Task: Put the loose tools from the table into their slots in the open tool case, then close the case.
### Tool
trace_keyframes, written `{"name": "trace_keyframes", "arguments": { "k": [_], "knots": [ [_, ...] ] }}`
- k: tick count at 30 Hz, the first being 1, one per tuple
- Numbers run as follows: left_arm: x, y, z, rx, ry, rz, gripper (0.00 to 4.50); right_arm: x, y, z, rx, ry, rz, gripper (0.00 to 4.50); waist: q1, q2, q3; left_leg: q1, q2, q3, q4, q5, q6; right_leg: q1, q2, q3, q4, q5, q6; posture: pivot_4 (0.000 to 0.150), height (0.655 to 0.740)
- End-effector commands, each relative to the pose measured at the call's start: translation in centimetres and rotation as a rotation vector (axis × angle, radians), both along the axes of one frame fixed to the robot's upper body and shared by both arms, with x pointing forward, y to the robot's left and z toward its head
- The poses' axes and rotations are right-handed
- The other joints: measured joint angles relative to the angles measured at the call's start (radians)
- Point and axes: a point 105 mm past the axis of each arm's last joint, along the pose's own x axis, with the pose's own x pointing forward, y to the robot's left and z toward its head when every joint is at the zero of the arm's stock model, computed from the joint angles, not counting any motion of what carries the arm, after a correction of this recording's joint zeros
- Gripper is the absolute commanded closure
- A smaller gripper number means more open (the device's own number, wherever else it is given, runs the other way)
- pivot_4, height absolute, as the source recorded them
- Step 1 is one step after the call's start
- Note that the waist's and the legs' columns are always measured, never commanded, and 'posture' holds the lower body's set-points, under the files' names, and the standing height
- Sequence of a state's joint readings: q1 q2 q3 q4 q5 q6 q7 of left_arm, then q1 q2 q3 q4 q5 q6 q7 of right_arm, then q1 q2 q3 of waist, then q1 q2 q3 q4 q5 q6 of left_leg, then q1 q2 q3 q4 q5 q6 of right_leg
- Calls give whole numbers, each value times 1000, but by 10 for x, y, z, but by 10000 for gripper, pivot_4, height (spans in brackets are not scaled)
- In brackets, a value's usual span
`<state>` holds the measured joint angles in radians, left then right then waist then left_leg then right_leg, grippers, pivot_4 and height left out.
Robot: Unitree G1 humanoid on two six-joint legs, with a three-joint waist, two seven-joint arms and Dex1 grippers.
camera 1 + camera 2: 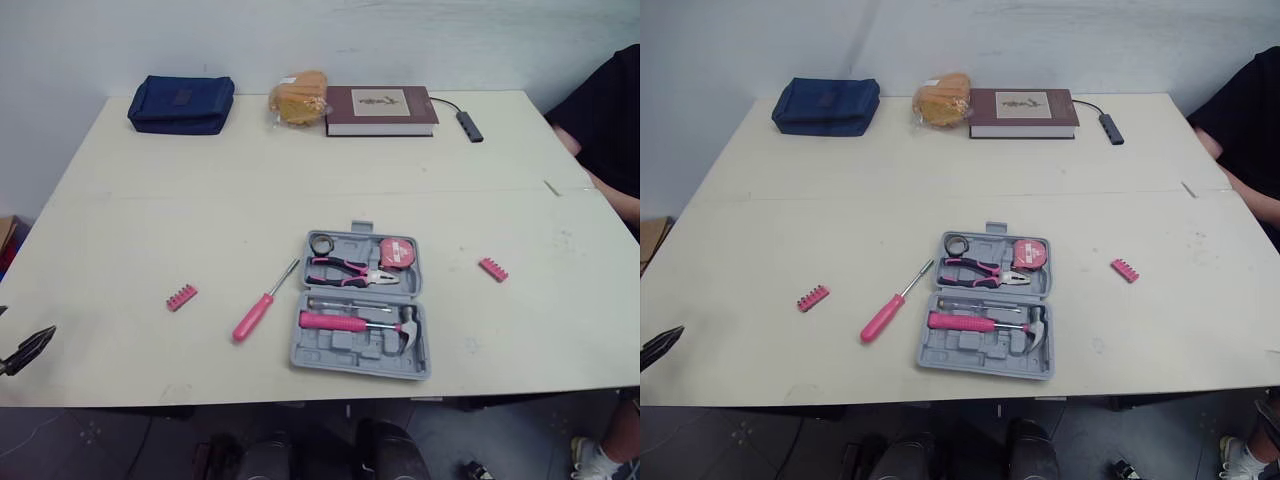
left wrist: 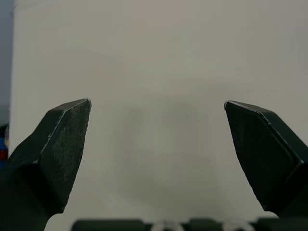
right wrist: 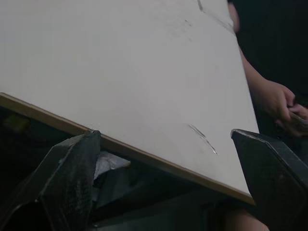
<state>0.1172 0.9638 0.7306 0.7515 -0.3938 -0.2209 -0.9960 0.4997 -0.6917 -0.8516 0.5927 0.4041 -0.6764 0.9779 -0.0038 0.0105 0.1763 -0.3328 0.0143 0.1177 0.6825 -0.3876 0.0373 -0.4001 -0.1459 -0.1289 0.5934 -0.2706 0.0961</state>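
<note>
The grey tool case (image 1: 362, 345) lies open near the table's front edge, holding pink pliers (image 1: 350, 272), a pink hammer (image 1: 355, 323), a pink tape measure (image 1: 398, 252) and a dark ring. A pink-handled screwdriver (image 1: 258, 308) lies loose just left of the case. One pink bit holder (image 1: 181, 297) lies further left, another (image 1: 493, 269) to the right of the case. My left gripper (image 1: 30, 348) hovers at the table's front left corner, open and empty, as its wrist view (image 2: 156, 144) confirms. My right gripper (image 3: 166, 178) is open above the table's front edge, holding nothing.
Along the table's (image 1: 150, 200) far edge sit a navy pouch (image 1: 182, 103), an orange bagged item (image 1: 298, 97), a dark red book (image 1: 380, 110) and a small hub with cable (image 1: 470, 125). A person in black (image 1: 610, 130) sits at the right side; their hand (image 3: 274, 98) is beside the table.
</note>
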Motion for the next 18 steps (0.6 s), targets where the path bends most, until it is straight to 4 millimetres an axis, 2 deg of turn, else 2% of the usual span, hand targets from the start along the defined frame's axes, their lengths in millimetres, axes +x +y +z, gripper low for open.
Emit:
{"name": "trace_keyframes", "arguments": {
  "k": [1, 5, 7, 11, 14, 17, 18],
  "knots": [
    [9, -3, 17, 26, -77, -19, 317, 1, -9, 14, -35, -59, -25, 0, 1, 0, 0, 0, 0, 0, 0, 0, -1, -1, 0, 0, 1, 0, 0, 1500, 7400],
    [26, -20, 22, -3, -106, -102, 317, 19, 4, 18, 19, -115, 67, 0, 1, 0, 0, -1, 0, 0, 0, 1, -2, -2, 0, 0, 2, -1, -1, 1500, 7400],
    [32, -30, 27, -19, -108, -158, 317, 29, 19, 20, 53, -137, 141, 0, 0, 1, 0, -1, 0, 1, 0, 1, -2, -2, 0, 0, 2, 0, -1, 1500, 7400],
    [48, -70, 41, -44, -120, -329, 317, 59, 79, 26, 168, -172, 417, 0, -2, 0, 0, -2, 0, 1, 0, 2, -2, -4, 1, 0, 4, -1, -1, 1500, 7400],
    [55, -98, 44, -69, -105, -425, 317, 72, 116, 30, 188, -159, 571, 0, -1, 1, 1, -2, 0, 2, 0, 2, -2, -4, 1, 1, 5, -1, -1, 1500, 7400],
    [57, -112, 45, -88, -83, -470, 317, 76, 129, 35, 198, -166, 618, 0, 1, 1, 1, -3, 0, 3, 0, 2, -2, -6, 1, 2, 7, -1, -1, 1500, 7400],
    [58, -124, 43, -83, -63, -515, 317, 79, 136, 40, 189, -172, 651, 0, 1, 1, 1, -3, 0, 3, 0, 2, -2, -7, 2, 1, 7, -1, -1, 1500, 7400]
  ]
}}
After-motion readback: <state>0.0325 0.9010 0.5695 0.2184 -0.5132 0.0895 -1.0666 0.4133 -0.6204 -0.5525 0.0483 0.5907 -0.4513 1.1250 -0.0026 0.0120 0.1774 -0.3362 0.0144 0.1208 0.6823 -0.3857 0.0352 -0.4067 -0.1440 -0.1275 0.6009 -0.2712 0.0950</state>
